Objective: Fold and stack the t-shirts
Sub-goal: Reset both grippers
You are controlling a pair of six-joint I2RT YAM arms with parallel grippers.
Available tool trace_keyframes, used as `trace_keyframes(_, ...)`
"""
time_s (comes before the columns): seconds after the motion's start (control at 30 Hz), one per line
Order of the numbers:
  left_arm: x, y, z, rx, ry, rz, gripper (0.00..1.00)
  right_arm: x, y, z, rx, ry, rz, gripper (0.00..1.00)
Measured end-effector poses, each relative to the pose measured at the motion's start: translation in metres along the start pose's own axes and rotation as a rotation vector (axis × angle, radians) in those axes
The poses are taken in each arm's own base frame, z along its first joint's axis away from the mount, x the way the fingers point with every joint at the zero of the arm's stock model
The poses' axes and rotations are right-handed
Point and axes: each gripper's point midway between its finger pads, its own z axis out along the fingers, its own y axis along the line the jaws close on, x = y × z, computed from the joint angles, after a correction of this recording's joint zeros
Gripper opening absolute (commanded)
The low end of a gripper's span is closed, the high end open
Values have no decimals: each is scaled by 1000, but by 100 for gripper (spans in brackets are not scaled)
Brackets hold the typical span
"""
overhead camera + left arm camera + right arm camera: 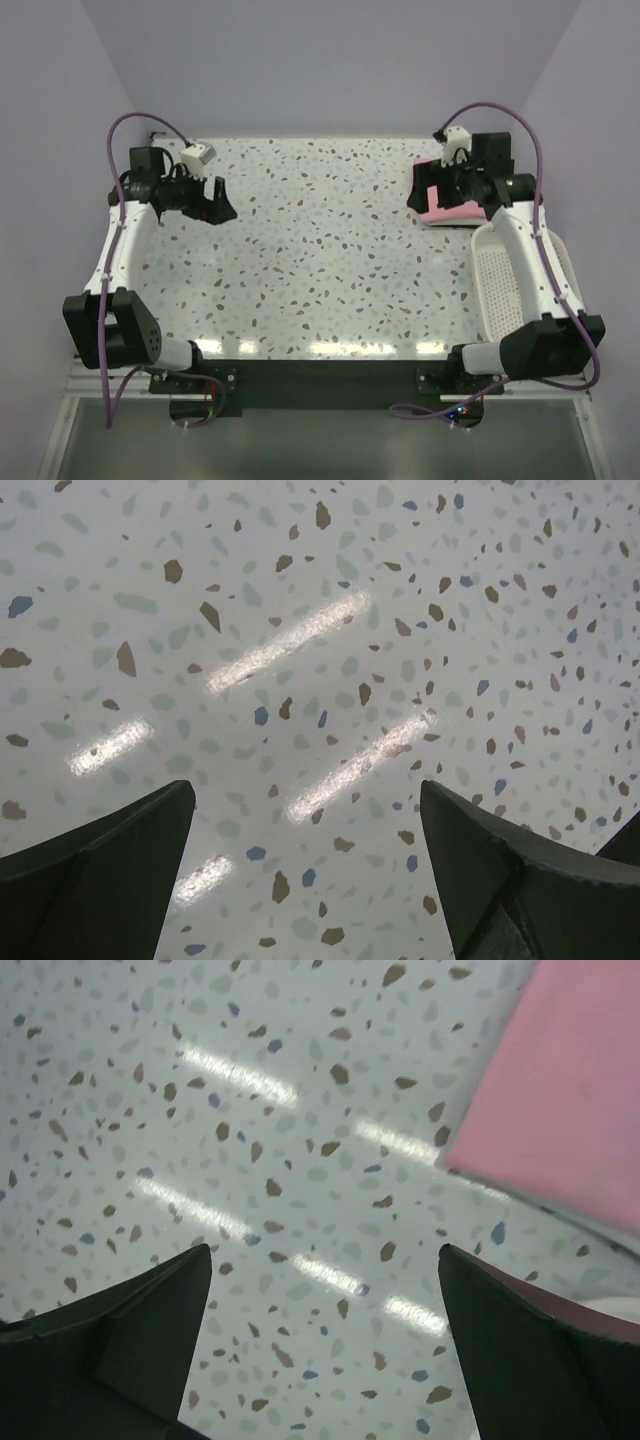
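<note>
**Pale pink folded cloth t-shirt (450, 212) parked in the far right corner**

So the pink tee is lying flat as a neat folded rectangle at the far right of the white speckled terrazzo table top (330, 250), just beyond the far end of the white perforated plastic basket (492, 275) that runs along the right edge. In the right wrist view the tee (570, 1100) fills the upper right corner, and its straight folded edge looks tidy. There's a thin pale strip showing under its near edge in the overhead view, but I can't tell if that's a second shirt or just shadow.

The right black two-finger gripper (424, 196) hangs right at the left edge of the pink tee. Its fingers are spread wide with nothing between them, only bare table in the gap (325, 1350). It isn't holding the cloth.

The left black two-finger gripper (218, 206) is way over on the far left side of the table, well apart from the shirt. Same deal there — its fingers stand wide apart over bare speckled surface (305, 880), holding nothing.
</note>
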Motion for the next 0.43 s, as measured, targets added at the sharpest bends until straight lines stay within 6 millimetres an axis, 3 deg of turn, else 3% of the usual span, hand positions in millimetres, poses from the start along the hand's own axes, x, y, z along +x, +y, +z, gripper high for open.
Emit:
trace_keyframes(0.07,13,4,-9,-14,24,14,100,33,16,-7,-42,46,3,99)
trace_keyframes(0.27,60,-13,-36,-69,55,91,100,117,19,-20,-35,168,-11,99)
trace_keyframes(0.33,69,-18,-42,-85,55,111,100,134,20,-29,-25,186,-31,99)
trace_keyframes(0.43,72,-20,-49,-108,51,126,100,138,24,-41,-20,160,-49,99)
